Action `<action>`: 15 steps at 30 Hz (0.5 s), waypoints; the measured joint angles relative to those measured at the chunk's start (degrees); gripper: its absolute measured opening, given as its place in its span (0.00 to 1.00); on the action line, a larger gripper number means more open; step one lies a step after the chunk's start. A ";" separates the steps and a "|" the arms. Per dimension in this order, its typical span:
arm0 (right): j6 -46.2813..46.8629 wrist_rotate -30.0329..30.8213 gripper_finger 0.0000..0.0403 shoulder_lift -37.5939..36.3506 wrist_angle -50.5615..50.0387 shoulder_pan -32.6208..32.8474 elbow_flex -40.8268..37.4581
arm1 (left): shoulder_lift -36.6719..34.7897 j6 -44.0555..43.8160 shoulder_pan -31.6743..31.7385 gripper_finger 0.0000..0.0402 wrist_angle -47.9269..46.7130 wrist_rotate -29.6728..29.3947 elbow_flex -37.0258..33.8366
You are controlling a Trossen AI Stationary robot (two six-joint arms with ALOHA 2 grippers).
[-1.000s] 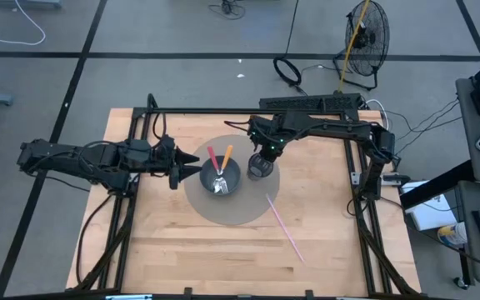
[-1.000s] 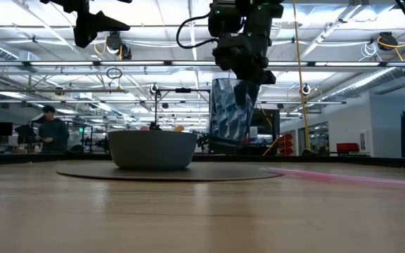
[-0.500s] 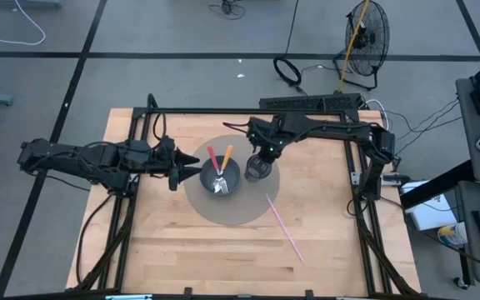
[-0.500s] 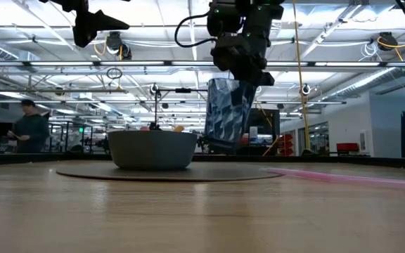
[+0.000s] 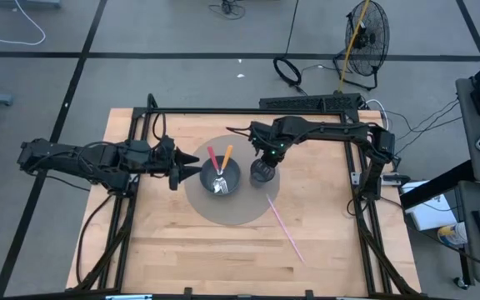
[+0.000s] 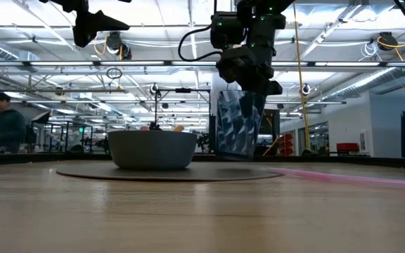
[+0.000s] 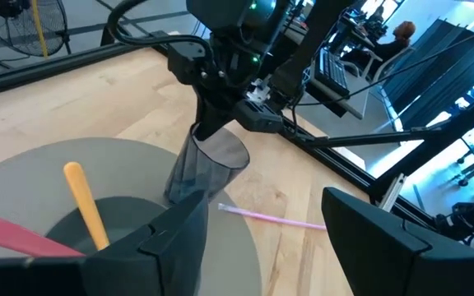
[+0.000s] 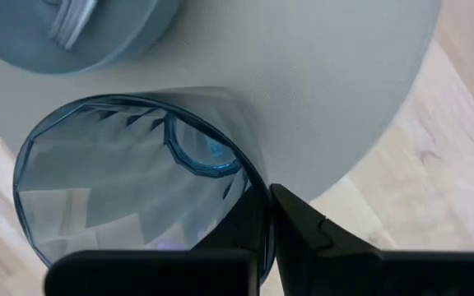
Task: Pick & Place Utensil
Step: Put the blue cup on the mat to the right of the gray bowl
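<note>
A clear blue-tinted faceted glass cup stands upright at the right edge of a round grey mat. My right gripper is above the cup and shut on its rim. A grey bowl rests on the mat with an orange-handled utensil and a red-handled one inside. A pink stick utensil lies flat on the wood. My left gripper hovers open, left of the bowl. My right gripper holds the cup by its rim, on the side away from the bowl. One finger is inside the cup and the other outside. It comes from above, pointing down. The cup hangs upright; whether its base touches the mat I cannot tell.
A black frame rail runs along the far edge of the table, with side rails at left and right. Bare wood lies near the mat's front. A person walks in the room behind.
My right gripper has moved down with the cup, still shut on its rim. The cup was tilted and higher; now it is upright and lower, close above or on the mat. In the room behind, a person has walked toward the left.
</note>
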 joint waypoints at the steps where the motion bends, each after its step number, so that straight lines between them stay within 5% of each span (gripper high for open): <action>1: 0.02 -0.44 0.02 0.00 0.30 0.00 0.00 | 0.01 0.00 0.00 0.61 -0.01 0.00 0.00; 15: 0.22 -0.49 0.02 -0.02 0.58 -0.02 -3.11 | 0.00 -0.11 0.00 0.61 -0.90 -0.03 -0.02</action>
